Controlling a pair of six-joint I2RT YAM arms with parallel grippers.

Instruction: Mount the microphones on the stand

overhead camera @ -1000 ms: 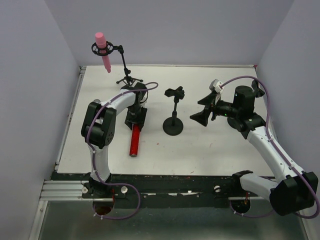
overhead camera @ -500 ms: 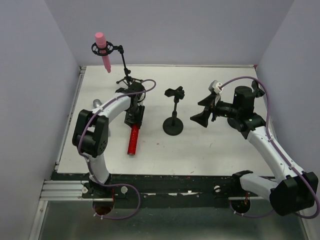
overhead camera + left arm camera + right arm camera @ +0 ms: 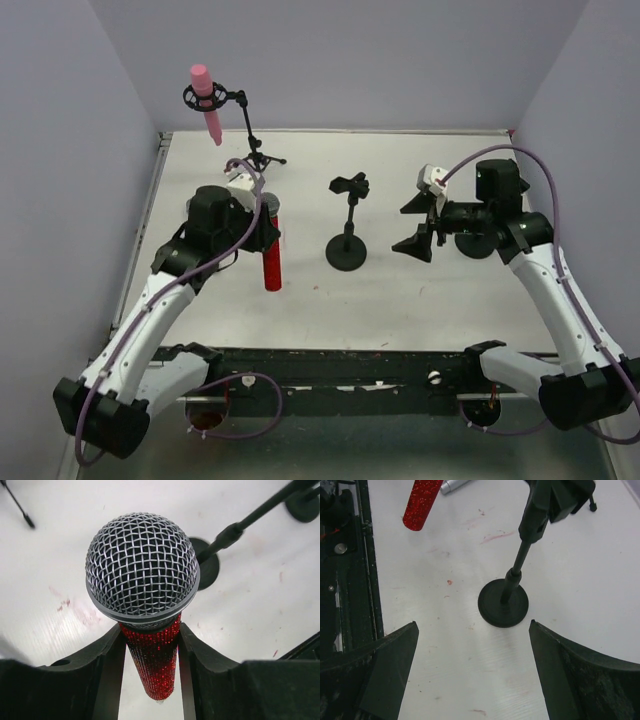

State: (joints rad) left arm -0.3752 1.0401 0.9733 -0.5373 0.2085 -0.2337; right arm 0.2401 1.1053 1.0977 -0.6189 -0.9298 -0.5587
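A: Left gripper [image 3: 150, 647]?
B: Partly closed, clamped on the red microphone [image 3: 142, 565] just under its mesh head (tail end pointing down), left of the short stand [image 3: 347, 245].
A: Right gripper [image 3: 472, 627]?
B: Jaws wide, holding nothing, near that stand. Pink microphone [image 3: 205, 100] sits in the tall stand [image 3: 250, 135], rear left.

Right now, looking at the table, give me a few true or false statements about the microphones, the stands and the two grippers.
1. The pink microphone is mounted on the tall stand. True.
2. The left gripper is empty. False: it is shut on the red microphone.
3. The short stand has a microphone in its clip. False: the clip is empty.
4. The right gripper is open. True.
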